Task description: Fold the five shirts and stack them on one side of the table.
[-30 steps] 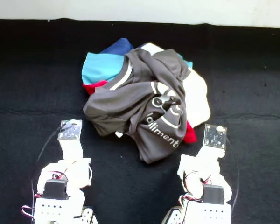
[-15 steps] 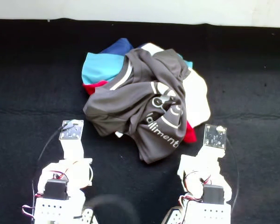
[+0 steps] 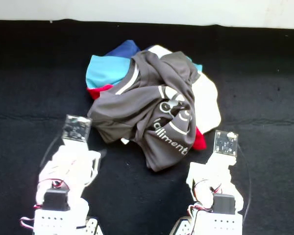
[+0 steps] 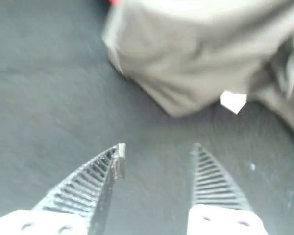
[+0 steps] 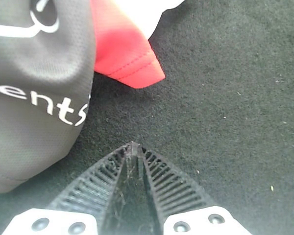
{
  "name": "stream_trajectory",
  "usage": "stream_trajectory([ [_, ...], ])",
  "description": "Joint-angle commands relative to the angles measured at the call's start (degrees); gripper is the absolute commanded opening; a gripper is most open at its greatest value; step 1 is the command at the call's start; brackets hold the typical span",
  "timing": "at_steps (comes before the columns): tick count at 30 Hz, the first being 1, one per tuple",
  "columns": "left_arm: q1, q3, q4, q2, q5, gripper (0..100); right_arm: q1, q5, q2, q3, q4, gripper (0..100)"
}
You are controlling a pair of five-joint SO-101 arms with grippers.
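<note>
Several shirts lie in one crumpled pile on the black table (image 3: 29,73). A dark grey shirt (image 3: 152,110) with white print covers the top; light blue (image 3: 105,68), navy (image 3: 123,49), white (image 3: 208,103) and red (image 3: 199,141) shirts stick out under it. My left gripper (image 4: 157,154) is open just short of the grey shirt's (image 4: 196,54) near edge, nothing between its fingers. My right gripper (image 5: 133,147) is shut and empty over bare cloth, near the red shirt's corner (image 5: 125,54) and the grey shirt's printed hem (image 5: 34,98).
The left arm (image 3: 68,166) and the right arm (image 3: 218,171) stand at the near edge, either side of the pile's front. A pale wall (image 3: 147,10) borders the table's far edge. Bare black cloth lies to the left and right of the pile.
The left arm has lifted and moved toward the pile's near left edge, its camera head shifting up and right. The right arm and the shirts have kept still.
</note>
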Motion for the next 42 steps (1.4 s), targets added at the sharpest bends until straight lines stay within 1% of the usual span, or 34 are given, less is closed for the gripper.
stream_trajectory([
  [1, -0.8, -10.4, -0.8, 0.7, -0.4, 26, 0.7, -0.4, 0.0, 7.3, 0.3, 0.9],
  [5, -0.7, -21.2, -0.7, 2.8, -0.4, 26, 0.7, -0.4, 0.0, 7.3, 0.3, 0.9],
  [8, 1.7, -26.7, -0.7, 11.2, -0.4, 27, 0.7, -0.4, 0.0, 7.3, 0.3, 0.9],
  [12, 6.0, -35.7, -0.7, 28.5, 1.1, 31, 0.7, -0.4, 0.0, 7.3, 0.3, 0.9],
  [15, 9.5, -44.9, -1.0, 43.4, 1.7, 31, 0.7, -0.4, 0.0, 7.3, 0.3, 0.9],
  [17, 11.6, -51.5, -1.1, 52.9, 3.7, 31, 0.7, -0.4, 0.0, 7.3, 0.3, 0.9],
  [20, 13.4, -63.0, -0.8, 66.7, 7.3, 31, 0.7, -0.4, 0.0, 7.3, 0.3, 0.9],
  [24, 16.2, -76.4, -0.7, 83.4, 9.4, 31, 0.7, -0.4, 0.0, 7.3, 0.3, 0.9],
  [29, 18.2, -88.9, -0.7, 100.9, 9.8, 31, 0.7, -0.4, 0.0, 7.3, 0.3, 0.9],
  [33, 18.4, -94.9, -0.7, 112.9, 9.8, 31, 0.7, -0.4, 0.0, 7.3, 0.3, 0.9],
  [38, 17.5, -98.3, -0.7, 127.3, 9.2, 31, 0.7, -0.4, 0.0, 7.3, 0.3, 0.9],
  [39, 17.1, -98.8, -0.7, 129.8, 8.4, 31, 0.7, -0.4, 0.0, 7.3, 0.3, 0.9],
  [42, 15.0, -100.0, 0.2, 135.4, 2.3, 30, 0.7, -0.4, 0.0, 7.3, 0.3, 0.9],
])
